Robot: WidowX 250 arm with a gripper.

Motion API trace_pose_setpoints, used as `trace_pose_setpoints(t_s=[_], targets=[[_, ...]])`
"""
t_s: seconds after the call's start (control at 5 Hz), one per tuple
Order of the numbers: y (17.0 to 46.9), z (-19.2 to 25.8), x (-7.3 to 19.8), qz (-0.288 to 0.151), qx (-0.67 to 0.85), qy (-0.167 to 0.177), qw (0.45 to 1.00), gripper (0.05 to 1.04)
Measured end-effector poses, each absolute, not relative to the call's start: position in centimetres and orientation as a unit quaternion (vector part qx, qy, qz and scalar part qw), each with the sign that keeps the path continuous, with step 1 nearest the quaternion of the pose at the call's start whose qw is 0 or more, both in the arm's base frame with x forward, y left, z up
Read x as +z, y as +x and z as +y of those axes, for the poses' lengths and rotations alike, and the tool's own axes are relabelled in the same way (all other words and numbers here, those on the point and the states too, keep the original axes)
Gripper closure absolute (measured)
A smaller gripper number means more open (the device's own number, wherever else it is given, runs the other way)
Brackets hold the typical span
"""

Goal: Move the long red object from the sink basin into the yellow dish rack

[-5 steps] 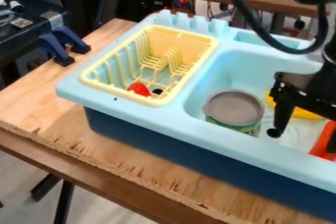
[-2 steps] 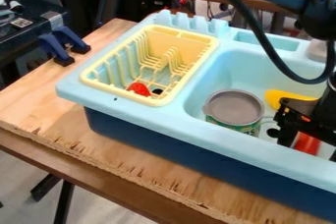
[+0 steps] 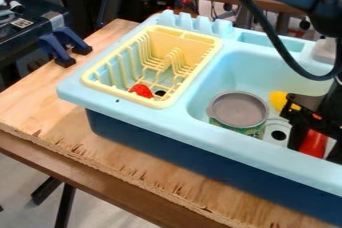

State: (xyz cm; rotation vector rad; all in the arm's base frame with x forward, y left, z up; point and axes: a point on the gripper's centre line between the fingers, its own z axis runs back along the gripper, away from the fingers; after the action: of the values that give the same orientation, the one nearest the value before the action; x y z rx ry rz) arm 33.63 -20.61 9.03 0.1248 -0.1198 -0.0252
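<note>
In the sink (image 3: 160,123), the red object (image 3: 313,142) lies between the spread fingers of the gripper (image 3: 314,152).

Red object (image 3: 312,144), plain and solid-coloured, type unclear; visible part smooth, narrower toward the top and broader below, a small red patch also showing higher up among the dark parts of the gripper (image 3: 315,150). Sits low in the light-blue sink basin (image 3: 234,67), close behind the front rim, on the far side of the drain (image 3: 278,135) from the grey-topped can (image 3: 238,109); leans slightly, lower end hidden by the rim, sides partly covered by the gripper, grip on it unclear.
</note>
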Motion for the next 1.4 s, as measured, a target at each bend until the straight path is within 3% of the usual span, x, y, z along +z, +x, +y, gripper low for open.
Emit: trace_pose_setpoints(t_s=[0.2,0.4,0.8,1.0,1.4], targets=[[33.6,-20.5,9.2,-0.058,-0.025,0.064,0.996,0.520],[33.5,-21.3,12.3,-0.085,-0.064,0.014,0.994,0.520],[32.6,-22.2,17.7,-0.128,-0.105,-0.039,0.985,0.520],[33.1,-19.7,21.6,-0.142,-0.108,-0.035,0.983,0.520],[31.3,-13.3,24.8,-0.147,-0.043,0.021,0.988,0.520]])
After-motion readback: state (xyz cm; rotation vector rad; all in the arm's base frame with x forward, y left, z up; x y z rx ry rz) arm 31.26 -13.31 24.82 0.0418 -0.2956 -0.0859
